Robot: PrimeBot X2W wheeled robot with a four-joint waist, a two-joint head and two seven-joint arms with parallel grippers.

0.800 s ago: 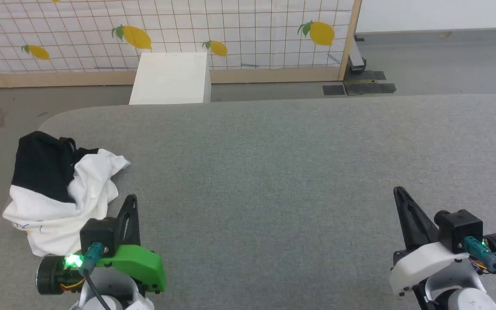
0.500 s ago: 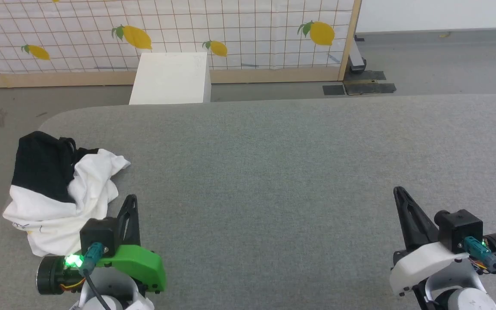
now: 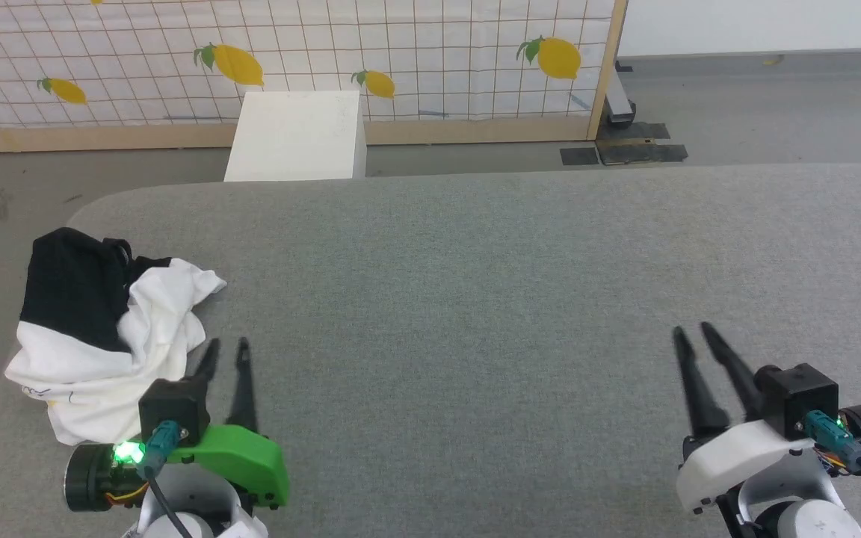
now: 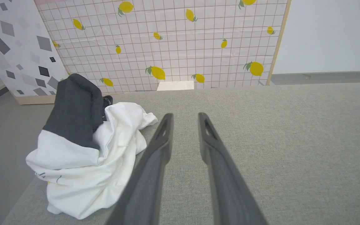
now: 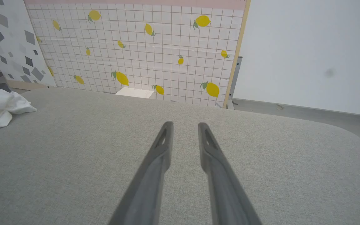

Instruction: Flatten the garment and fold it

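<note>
Print on the garment point(image 3: 102, 336) is just a few faint dark lines near its near hem, too small to read; it lies crumpled at the left edge of the grey padded table point(image 3: 475, 299), white body bunched with black fabric draped over the far side. The left wrist view takes in a grey-diamond panel point(image 4: 14, 47) left of the lemon screen point(image 3: 400, 45), and the head view shows a white box point(image 3: 296, 134) beyond the table. The left gripper point(image 3: 226, 345) sits just right of the heap and the right gripper point(image 3: 692, 330) well apart at the near right, both narrowly parted and holding nothing.
</note>
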